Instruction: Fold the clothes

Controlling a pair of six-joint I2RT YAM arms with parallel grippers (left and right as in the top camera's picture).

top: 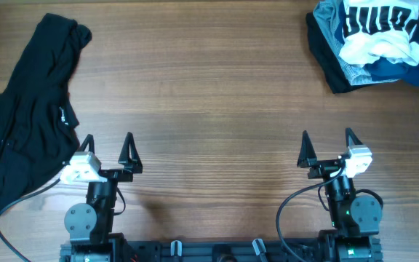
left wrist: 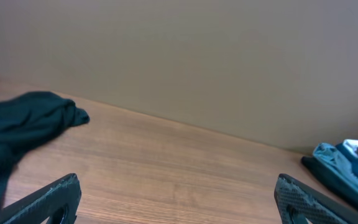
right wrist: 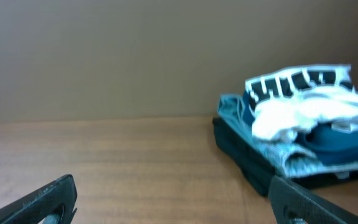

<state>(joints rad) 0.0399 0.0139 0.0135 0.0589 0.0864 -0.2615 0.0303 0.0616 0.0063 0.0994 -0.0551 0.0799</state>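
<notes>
The black garment (top: 28, 109) lies crumpled along the table's left side, with a tiny white mark near its right edge. It also shows at the left of the left wrist view (left wrist: 17, 127). My left gripper (top: 108, 142) is open and empty just right of the garment's lower part, apart from it; its fingers frame bare wood in the left wrist view (left wrist: 179, 199). My right gripper (top: 327, 140) is open and empty at the front right, over bare wood in the right wrist view (right wrist: 173, 199).
A pile of folded clothes (top: 366, 40) sits at the back right: a white-and-navy lettered garment on top of grey and dark ones. It also shows in the right wrist view (right wrist: 297, 124) and at the far right of the left wrist view (left wrist: 347, 165). Wooden table (top: 209, 94).
</notes>
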